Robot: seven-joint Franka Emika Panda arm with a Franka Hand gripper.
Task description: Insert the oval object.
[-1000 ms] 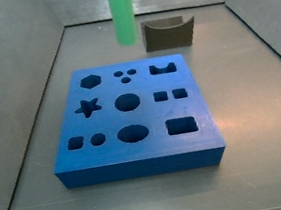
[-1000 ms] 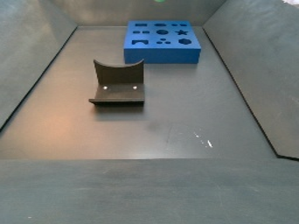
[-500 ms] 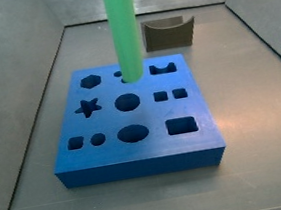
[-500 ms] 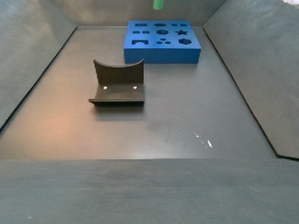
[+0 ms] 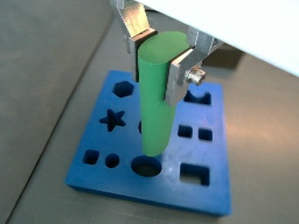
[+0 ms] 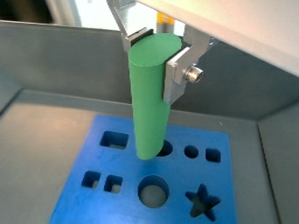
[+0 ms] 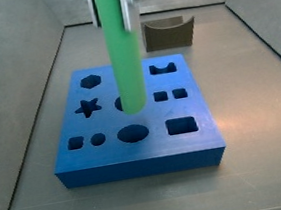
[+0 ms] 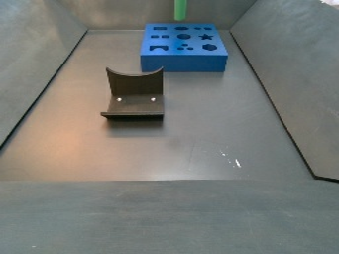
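Oval object, long smooth bright green peg, held upright above blue rectangular block with shaped holes. Gripper clamped on peg's upper end, flat silver fingers pressed to either side; seen in both wrist views, also.

Left to right across a side view:
- Grey enclosure wall and floor at left, bare.
- Block's left column: hexagon hole, star hole, small holes at near edge.
- Centre: peg hanging down, lower tip level with round middle hole, covering part of it. Below that, oval hole in the near row, unobstructed.
- Right of centre: square holes, rectangular hole.
- Far right behind block: dark grey curved block, well apart from peg, untouched.

In a side view from far end of enclosure, blue block at back, curved dark block nearer camera; only a sliver of green visible above block, gripper itself not made out there.

Step in hand, by judgement: carry-and-align over block, insertion not yet begun. Whether tip touches block surface: cannot tell; in a wrist view tip seems just above an opening in the near row, still clear of it.

Next move likely calls for: shift toward oval hole in near row, match peg's long axis of cross-section to hole's, keep peg vertical, then lower straight. Risk: tip catching on rim if rotation off.
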